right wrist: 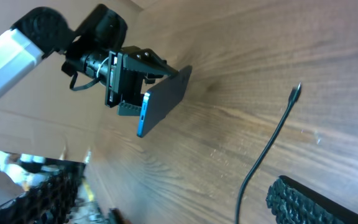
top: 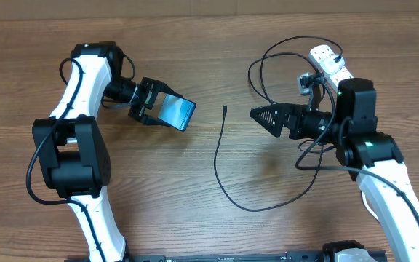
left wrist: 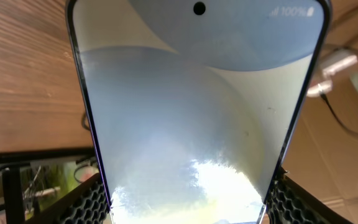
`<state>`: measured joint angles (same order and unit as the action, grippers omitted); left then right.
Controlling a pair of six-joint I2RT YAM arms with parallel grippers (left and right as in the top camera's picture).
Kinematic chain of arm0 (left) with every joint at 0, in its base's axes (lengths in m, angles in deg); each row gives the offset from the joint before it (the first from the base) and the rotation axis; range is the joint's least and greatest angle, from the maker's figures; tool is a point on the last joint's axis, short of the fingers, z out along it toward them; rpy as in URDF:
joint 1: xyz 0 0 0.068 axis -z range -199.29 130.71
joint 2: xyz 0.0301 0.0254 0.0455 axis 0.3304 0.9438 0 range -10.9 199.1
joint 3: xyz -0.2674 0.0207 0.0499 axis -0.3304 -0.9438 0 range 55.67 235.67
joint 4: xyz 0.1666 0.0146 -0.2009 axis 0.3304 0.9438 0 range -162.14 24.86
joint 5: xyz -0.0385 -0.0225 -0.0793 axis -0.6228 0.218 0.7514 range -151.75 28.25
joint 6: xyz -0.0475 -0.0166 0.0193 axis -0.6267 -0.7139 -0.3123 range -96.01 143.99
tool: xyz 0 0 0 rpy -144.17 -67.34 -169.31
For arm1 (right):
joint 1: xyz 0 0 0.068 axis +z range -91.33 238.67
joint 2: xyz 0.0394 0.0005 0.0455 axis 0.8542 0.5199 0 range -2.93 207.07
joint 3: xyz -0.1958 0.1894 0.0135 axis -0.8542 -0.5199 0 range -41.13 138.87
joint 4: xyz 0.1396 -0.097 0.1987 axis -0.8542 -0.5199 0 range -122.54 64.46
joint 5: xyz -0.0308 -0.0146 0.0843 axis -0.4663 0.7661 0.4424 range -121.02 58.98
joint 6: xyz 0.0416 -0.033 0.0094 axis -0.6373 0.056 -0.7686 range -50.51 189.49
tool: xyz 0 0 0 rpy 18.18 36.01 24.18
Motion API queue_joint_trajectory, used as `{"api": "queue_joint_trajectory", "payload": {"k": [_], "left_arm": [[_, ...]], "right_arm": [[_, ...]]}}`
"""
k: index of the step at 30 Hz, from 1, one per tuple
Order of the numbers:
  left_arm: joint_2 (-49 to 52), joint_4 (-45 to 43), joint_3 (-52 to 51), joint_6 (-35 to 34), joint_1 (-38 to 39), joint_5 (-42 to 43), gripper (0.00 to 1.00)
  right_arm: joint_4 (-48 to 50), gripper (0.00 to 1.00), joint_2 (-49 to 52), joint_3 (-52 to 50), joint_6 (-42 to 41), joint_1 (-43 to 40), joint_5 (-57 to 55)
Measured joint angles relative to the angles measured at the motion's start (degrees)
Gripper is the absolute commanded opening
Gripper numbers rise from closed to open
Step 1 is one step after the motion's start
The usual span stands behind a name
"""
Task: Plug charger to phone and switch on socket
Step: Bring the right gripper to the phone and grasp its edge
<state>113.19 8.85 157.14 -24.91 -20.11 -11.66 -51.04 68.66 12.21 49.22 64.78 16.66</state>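
My left gripper (top: pixel 153 102) is shut on the phone (top: pixel 177 112) and holds it tilted above the table, left of centre. In the left wrist view the phone's pale blue screen (left wrist: pixel 197 106) fills the frame between the fingers (left wrist: pixel 188 214). The charger cable (top: pixel 219 156) lies on the table, its small tip (top: pixel 225 110) free to the right of the phone. My right gripper (top: pixel 262 115) is open, pointing left, just right of the tip. In the right wrist view the cable (right wrist: pixel 272 143) runs between the spread fingers (right wrist: pixel 166 202), and the phone (right wrist: pixel 161 101) shows edge-on. The socket (top: pixel 330 62) lies at the far right.
A white plug (top: pixel 308 81) sits by the socket, with black cable loops (top: pixel 282 58) around it. The plug also shows in the left wrist view (left wrist: pixel 337 65). The wooden table (top: pixel 195 211) spreads all round.
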Motion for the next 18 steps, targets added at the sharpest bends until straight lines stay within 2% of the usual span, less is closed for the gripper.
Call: {"api": "queue_joint_trajectory", "payload": {"k": [6, 8, 12, 18], "left_arm": [[0.0, -4.4, 0.0, -7.0, 4.0, -6.9, 0.04], [0.0, -5.9, 0.1, -8.8, 5.6, -8.7, 0.04], [0.0, -6.8, 1.5, -12.9, 10.0, -12.9, 0.04], [0.0, -7.1, 5.9, -17.6, 15.0, -14.7, 0.04]], "right_arm": [[1.0, 0.98, 4.0, 0.0, -7.9, 2.9, -2.9], [1.1, 0.93, 4.6, 0.0, -10.3, 5.0, -5.3], [2.1, 0.89, 5.0, 0.0, -15.7, 10.3, -12.2], [2.4, 0.79, 5.1, 0.0, -23.5, 18.1, -24.6]]}}
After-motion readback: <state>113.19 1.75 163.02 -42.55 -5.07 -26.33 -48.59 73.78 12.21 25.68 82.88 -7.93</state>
